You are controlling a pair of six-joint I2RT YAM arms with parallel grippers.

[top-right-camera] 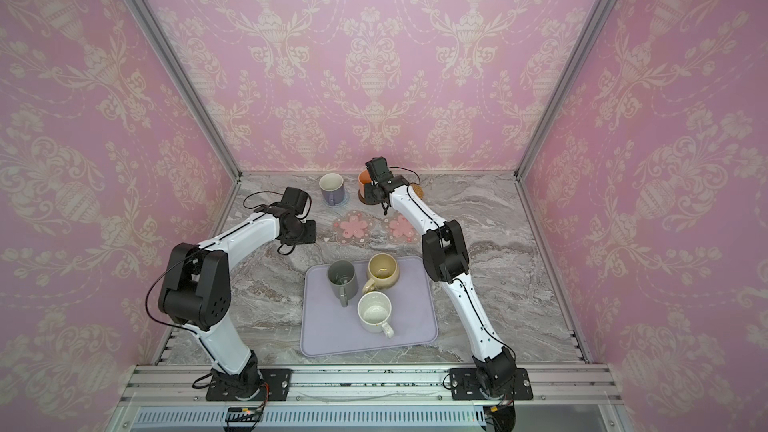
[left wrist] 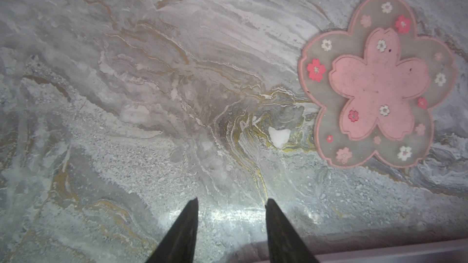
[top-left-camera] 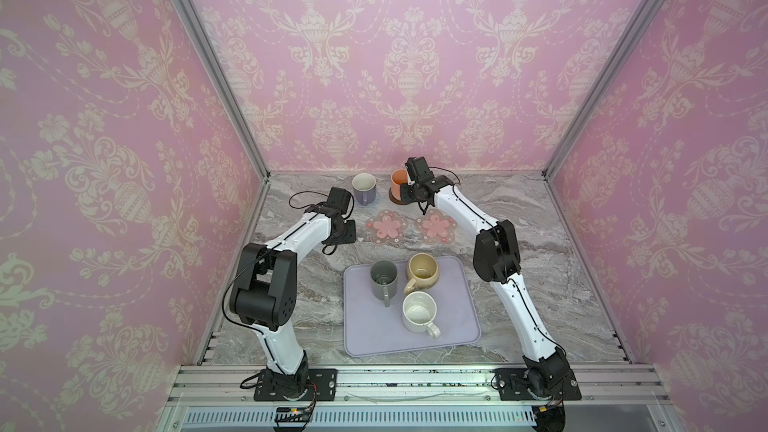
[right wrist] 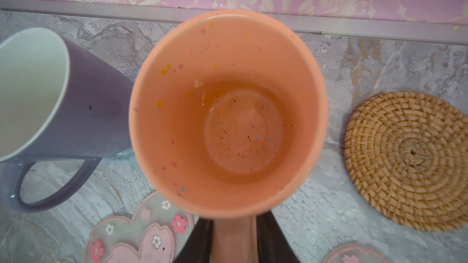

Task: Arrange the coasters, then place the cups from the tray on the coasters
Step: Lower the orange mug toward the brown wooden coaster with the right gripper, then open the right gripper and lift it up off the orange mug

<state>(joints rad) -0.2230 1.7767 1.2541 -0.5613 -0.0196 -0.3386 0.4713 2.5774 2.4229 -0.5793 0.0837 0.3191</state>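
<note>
The orange cup [right wrist: 228, 112] stands on the dark brown coaster [top-left-camera: 399, 202] at the back of the table. My right gripper [right wrist: 234, 223] is shut on its handle, one finger on each side. Beside it the lavender cup [top-left-camera: 364, 189] sits on the light blue coaster [right wrist: 121, 154]. The rattan coaster [right wrist: 410, 160] lies bare on the orange cup's other side. Two pink flower coasters [top-left-camera: 387, 227] [top-left-camera: 436, 226] lie in front, also bare. The dark grey cup [top-left-camera: 383, 278], beige cup [top-left-camera: 422, 270] and white cup [top-left-camera: 419, 311] stand on the tray [top-left-camera: 374, 338]. My left gripper [left wrist: 231, 201] hangs open and empty over bare marble, beside a flower coaster [left wrist: 377, 82].
Pink patterned walls enclose the marble table on three sides, with the back wall's metal rail [right wrist: 354, 25] just behind the orange cup. The right arm's forearm [top-left-camera: 461, 209] crosses above the edge of one flower coaster. The arm bases stand on the front rail [top-left-camera: 415, 384].
</note>
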